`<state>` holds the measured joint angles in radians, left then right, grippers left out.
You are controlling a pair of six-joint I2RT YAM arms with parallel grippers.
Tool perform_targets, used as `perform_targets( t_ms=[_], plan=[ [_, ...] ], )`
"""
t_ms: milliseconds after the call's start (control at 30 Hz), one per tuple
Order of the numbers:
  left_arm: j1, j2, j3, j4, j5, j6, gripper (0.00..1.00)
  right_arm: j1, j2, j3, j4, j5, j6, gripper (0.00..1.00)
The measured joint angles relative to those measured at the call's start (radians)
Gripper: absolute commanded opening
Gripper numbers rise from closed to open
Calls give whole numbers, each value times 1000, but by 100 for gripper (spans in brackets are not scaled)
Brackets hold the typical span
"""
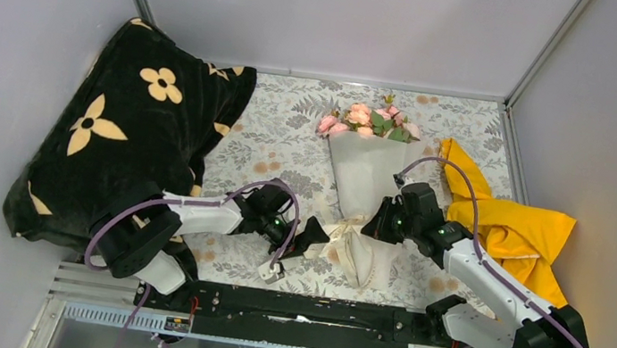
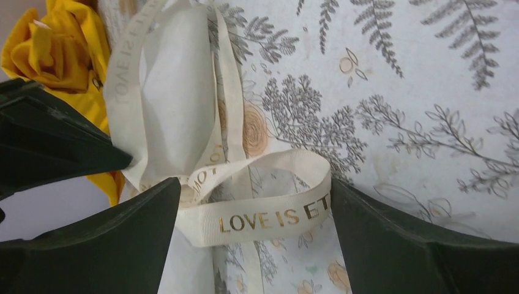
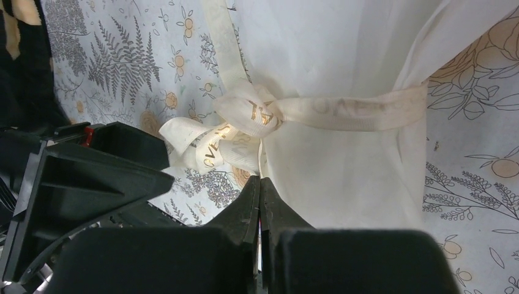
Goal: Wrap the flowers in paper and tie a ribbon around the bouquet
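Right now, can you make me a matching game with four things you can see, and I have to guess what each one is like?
Column one:
1. flowers
2. ribbon
3. crumpled cloth
4. left gripper

Column two:
a. knotted around the paper
b. open
c. yellow
d. pink

Right pairs: 1-d, 2-a, 3-c, 4-b.
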<state>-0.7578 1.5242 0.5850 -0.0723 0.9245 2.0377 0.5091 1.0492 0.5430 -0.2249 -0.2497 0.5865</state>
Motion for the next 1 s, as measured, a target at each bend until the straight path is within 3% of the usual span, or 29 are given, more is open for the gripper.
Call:
perform_targets(
  t_ms=[167, 300, 367, 400, 467, 500, 533, 667, 733, 867, 1000],
  plan=[
    [34, -68, -5, -106, -71, -11, 99, 0, 0, 0, 14, -6, 14, 0],
    [63, -120, 6, -232, -90, -127, 98, 0, 0, 0, 23, -6, 23, 0],
    [65, -135, 34, -278, -83, -239, 91, 0, -3, -1, 30, -6, 32, 0],
    [65, -139, 47, -285, -75, -296, 82, 0, -6, -4, 38, -6, 39, 0],
    [65, -145, 69, -251, -50, -506, 60, 0, -18, -15, 60, -6, 53, 0],
    [65, -146, 71, -187, -38, -683, 58, 0, -23, -21, 66, -6, 60, 0],
    [65, -144, 71, -117, -34, -854, 59, 0, -28, -26, 73, -6, 66, 0],
    [39, -81, 69, 312, -98, -1548, 82, 0, -55, -55, 110, -5, 93, 0],
    [-4, -31, 61, 489, -172, -1793, 87, 0, -69, -72, 136, -3, 110, 0],
    [-57, 77, 31, 723, -276, -2098, 89, 0, -77, -109, 201, -3, 152, 0],
    [-61, 141, 19, 838, -329, -2236, 75, 0, -77, -127, 239, -2, 179, 0]
  ],
)
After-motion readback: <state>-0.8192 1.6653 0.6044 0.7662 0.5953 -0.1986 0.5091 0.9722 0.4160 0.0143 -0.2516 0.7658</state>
